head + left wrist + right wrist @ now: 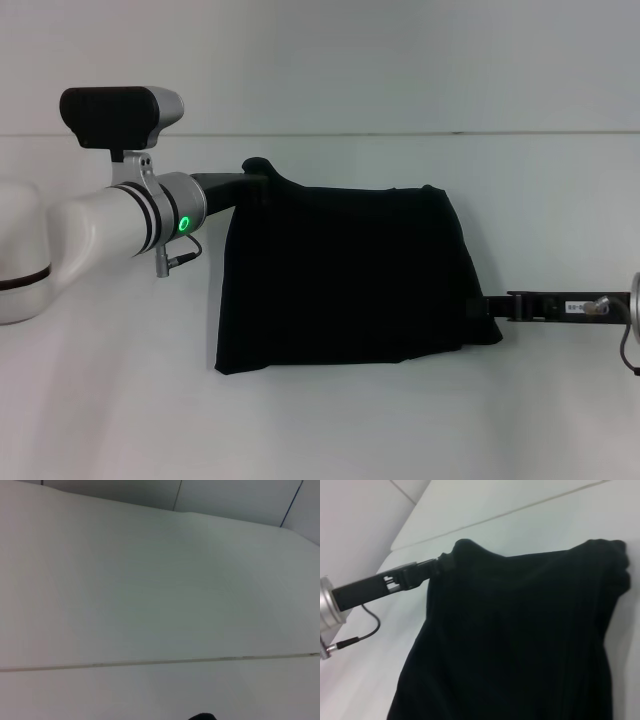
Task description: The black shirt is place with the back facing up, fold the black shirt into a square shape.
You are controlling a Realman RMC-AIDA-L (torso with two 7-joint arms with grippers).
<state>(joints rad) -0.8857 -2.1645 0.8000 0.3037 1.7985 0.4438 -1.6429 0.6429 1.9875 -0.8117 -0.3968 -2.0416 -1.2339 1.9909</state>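
Observation:
The black shirt (345, 280) lies on the white table as a folded, roughly rectangular shape. My left gripper (258, 178) is at its far left corner, shut on a bunched peak of fabric there. My right gripper (482, 306) reaches in from the right and is shut on the shirt's near right edge. The right wrist view shows the shirt (520, 640) up close, with the left gripper (442, 564) pinching its corner. In the left wrist view only a dark scrap of the shirt (202, 716) shows at the picture's edge.
The white table (330, 420) stretches out around the shirt, with a seam line (400, 134) along the back. My left arm's white forearm (100, 225) crosses the left side of the table.

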